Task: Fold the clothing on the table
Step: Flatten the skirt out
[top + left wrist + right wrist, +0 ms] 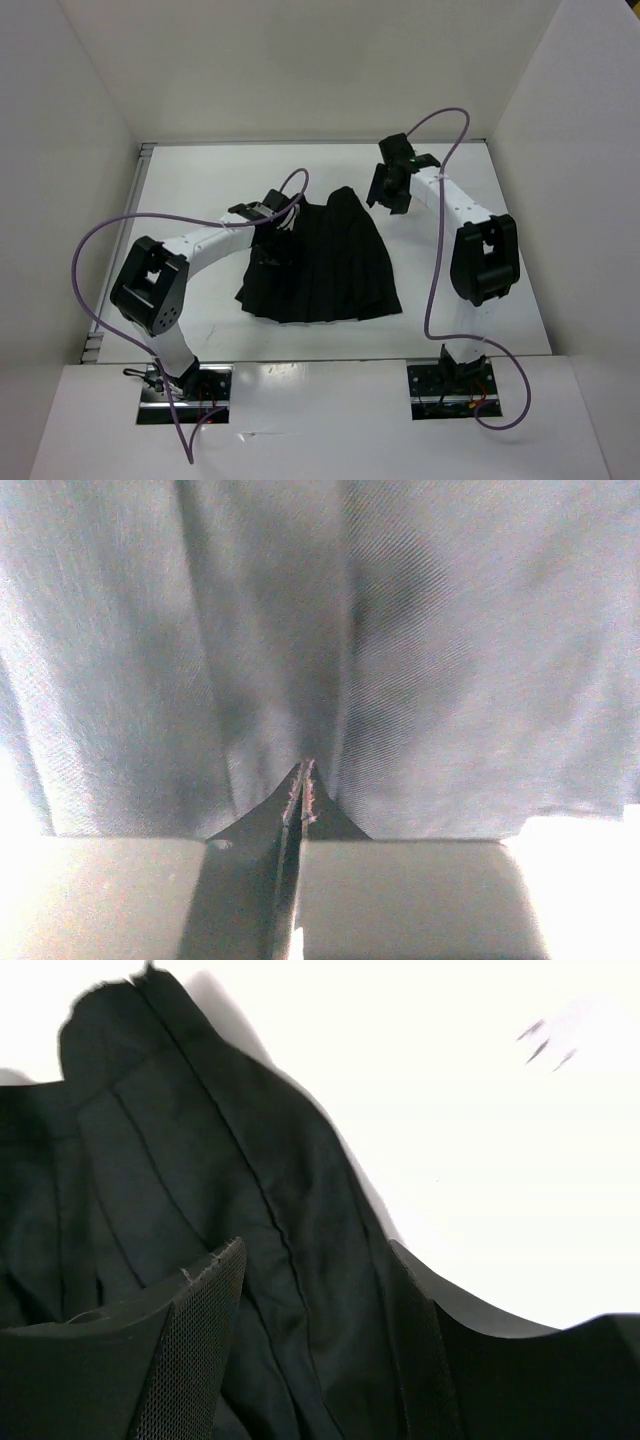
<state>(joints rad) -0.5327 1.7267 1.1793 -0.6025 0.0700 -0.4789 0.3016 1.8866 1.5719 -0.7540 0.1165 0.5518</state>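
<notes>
Left jaws pinch clothing fold; right jaws spread, empty, fabric edge just below. Looks soft, light, limp: take corners.

Far left of the left gripper runs a slotted grey metal strip (thin, dull); ahead-right of the right gripper sit three faint dark streaks.

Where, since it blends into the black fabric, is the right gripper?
In the top view, the right gripper sits right of centre toward the far side of the table, open, just off the far right edge of the clothing.
</notes>
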